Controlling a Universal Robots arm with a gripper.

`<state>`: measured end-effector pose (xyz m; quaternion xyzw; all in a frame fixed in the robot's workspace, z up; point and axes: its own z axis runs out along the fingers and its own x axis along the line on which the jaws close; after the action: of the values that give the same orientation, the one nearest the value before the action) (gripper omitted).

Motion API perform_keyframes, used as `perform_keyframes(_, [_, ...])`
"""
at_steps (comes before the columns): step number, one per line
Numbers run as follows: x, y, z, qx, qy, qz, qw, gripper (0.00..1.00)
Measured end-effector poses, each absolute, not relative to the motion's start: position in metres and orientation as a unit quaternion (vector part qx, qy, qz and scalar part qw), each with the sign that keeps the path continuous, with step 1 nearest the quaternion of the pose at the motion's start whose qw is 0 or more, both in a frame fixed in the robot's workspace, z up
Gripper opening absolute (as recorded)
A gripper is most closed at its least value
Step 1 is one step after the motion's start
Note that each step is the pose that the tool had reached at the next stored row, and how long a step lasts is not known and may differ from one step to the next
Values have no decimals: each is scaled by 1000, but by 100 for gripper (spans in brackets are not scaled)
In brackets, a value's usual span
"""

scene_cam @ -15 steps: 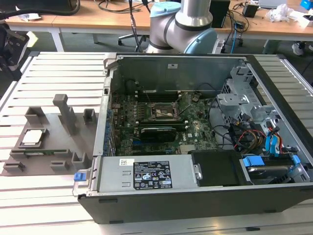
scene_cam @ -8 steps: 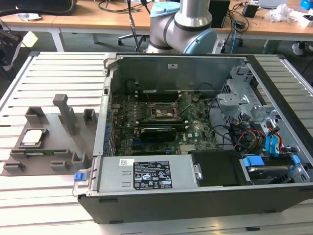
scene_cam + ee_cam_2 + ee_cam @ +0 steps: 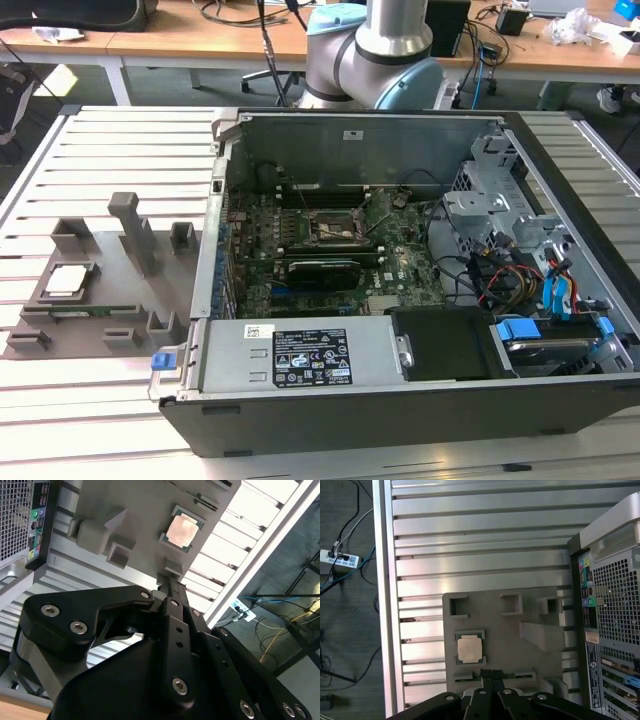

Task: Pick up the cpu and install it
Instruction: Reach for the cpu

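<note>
Black metal claw [image 3: 490,673] fingers together; square silvery cpu [image 3: 470,648] flat in grey moulded tray [image 3: 510,640].

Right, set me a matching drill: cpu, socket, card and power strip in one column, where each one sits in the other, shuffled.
1. cpu
2. socket
3. card
4. power strip

A. on the floor
B. middle of the motherboard
C. on the grey tray, outside the case
D. inside the case, lying right beside the socket

Pairs: 1-C, 2-B, 3-D, 4-A
</note>
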<state>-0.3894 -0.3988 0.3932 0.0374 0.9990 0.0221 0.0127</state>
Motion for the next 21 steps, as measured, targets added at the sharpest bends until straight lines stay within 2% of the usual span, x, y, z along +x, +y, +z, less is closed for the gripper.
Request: perform_keyframes(21, [-424, -399, 393, 37, 999, 22, 13, 11])
